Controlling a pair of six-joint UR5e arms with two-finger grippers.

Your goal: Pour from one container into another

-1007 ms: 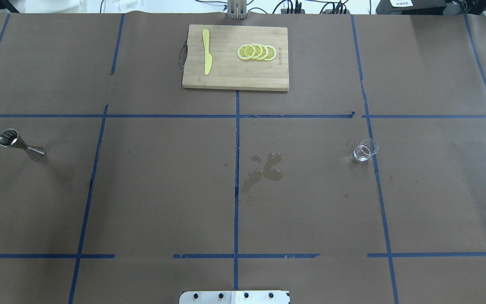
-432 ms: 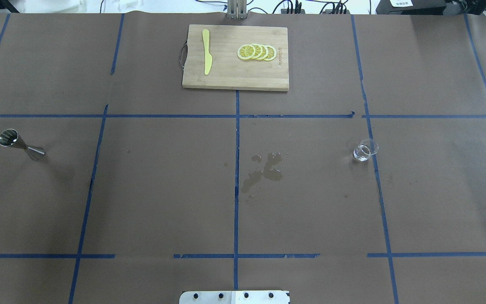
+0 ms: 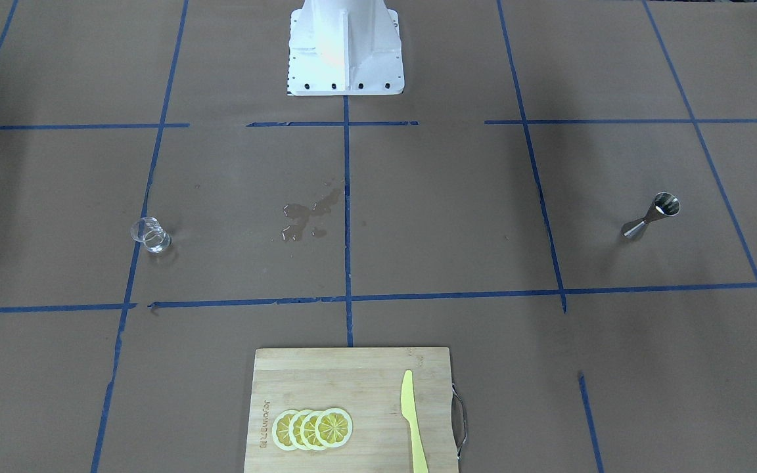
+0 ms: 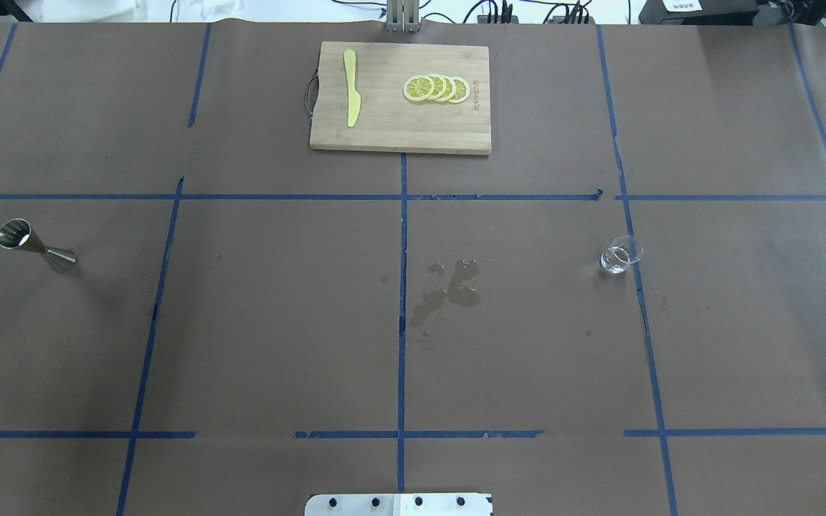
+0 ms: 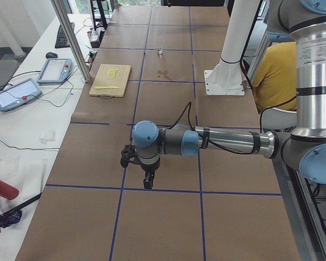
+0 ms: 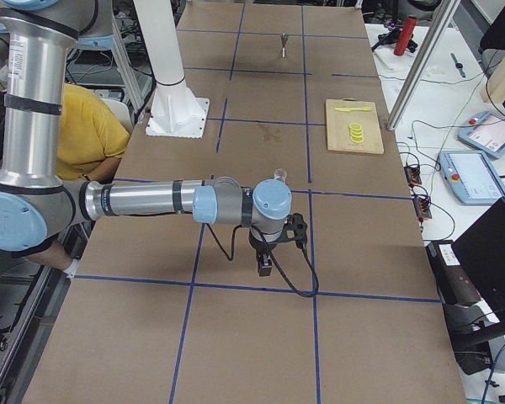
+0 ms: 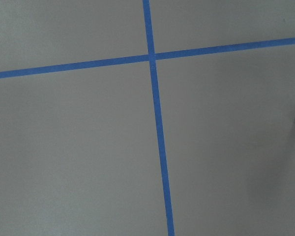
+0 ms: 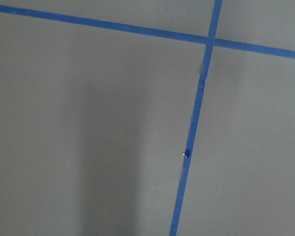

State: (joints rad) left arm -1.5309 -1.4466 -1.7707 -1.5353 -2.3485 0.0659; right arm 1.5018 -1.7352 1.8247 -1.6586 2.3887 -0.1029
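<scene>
Surface: my table (image 4: 277, 322), covered edge to edge in brown paper.
Markings: blue tape (image 4: 402, 215) laid as a grid of large rectangles; several strips are broken or ragged.
Upper centre, overhead view: wooden cutting board (image 4: 391, 132), lying flat, with a metal handle on its left end.
Far left, mid-height: steel jigger (image 4: 34, 244), upright, well apart from everything else.
Right of centre, mid-height: clear glass cup (image 4: 620, 255), upright, just beside a tape line.
Centre: wet patch (image 4: 449, 290), irregular, just right of the middle tape line.
Bottom centre: my white base plate (image 4: 399, 504), with a row of dark bolt holes showing.
</scene>
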